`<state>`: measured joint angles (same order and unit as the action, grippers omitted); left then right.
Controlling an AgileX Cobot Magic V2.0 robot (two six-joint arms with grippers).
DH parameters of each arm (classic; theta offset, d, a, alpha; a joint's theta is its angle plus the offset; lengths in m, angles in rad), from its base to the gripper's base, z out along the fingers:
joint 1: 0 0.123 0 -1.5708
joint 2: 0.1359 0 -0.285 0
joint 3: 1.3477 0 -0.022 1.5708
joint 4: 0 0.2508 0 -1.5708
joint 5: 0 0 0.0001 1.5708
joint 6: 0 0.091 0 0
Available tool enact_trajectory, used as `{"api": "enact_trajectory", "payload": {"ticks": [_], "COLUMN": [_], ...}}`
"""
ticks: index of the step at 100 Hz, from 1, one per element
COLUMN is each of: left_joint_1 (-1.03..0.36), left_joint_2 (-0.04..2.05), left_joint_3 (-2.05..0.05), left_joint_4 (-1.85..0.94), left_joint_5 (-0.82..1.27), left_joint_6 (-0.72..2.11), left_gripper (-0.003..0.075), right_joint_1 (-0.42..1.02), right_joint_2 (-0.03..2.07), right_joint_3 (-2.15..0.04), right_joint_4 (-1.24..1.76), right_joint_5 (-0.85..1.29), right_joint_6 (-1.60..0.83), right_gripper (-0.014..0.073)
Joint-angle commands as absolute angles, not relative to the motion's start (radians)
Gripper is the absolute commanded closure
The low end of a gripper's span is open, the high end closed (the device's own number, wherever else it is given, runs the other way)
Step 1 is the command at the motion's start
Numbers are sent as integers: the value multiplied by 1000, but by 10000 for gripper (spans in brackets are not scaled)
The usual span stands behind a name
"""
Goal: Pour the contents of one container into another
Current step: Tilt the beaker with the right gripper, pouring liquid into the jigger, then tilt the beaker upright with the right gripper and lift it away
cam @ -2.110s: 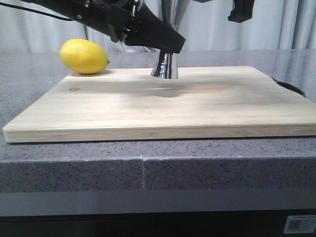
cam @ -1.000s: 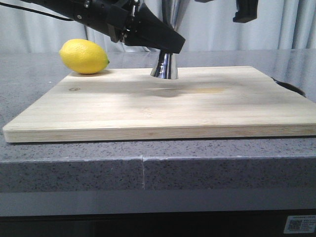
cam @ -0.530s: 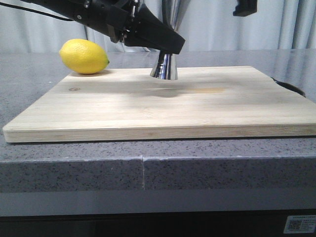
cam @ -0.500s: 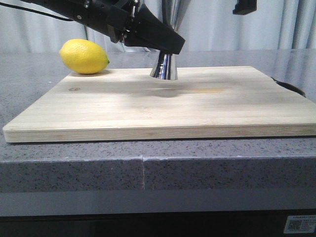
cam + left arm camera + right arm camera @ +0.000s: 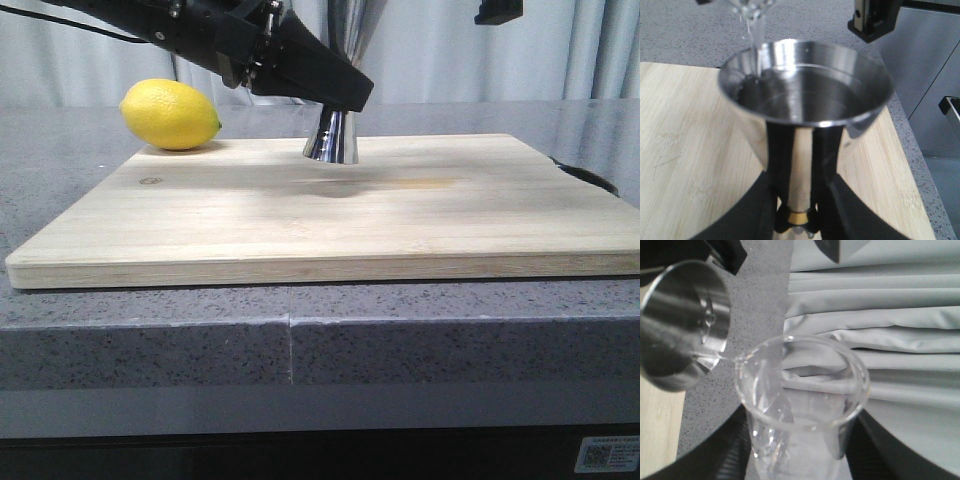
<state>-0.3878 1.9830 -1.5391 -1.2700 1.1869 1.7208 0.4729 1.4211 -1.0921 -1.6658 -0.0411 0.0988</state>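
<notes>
The pour looked well under way: the beaker [image 5: 802, 410], pinched in the right hand [image 5: 795, 460] and tipped, ran a thin stream over its spout into the jigger [image 5: 805, 107]. The left hand [image 5: 799, 200] clamped the jigger's waist above the cutting board [image 5: 330, 215]. Liquid stood high in the cup, so little pouring seemed left.

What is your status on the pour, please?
Left gripper shut on jigger. Right gripper shut on beaker, tipped, stream entering jigger. Nothing in the way.
</notes>
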Motion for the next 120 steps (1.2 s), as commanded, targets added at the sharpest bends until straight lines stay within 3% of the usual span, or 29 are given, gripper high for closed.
{"api": "enact_trajectory", "payload": {"ticks": [1,108,120], "left_joint_1": [-398,-398,-398], "left_joint_2": [1913,1913,1913], "left_joint_3": [-1569,-1569,-1569], "left_joint_4": [-1352,-1352,-1352], "left_joint_5": [1267,1267,1267], "left_joint_6": [1710,1710,1710], "left_gripper": [678,678,678], "right_joint_1": [472,472,472], "right_joint_2": [1376,1376,1376], "right_joint_3": [-1129,-1129,-1129], "right_joint_4": [-1676,-1691,-1588], "right_joint_5": [-24,-24,-24], "right_joint_6": [97,97,99], "right_gripper": [358,358,358]}}
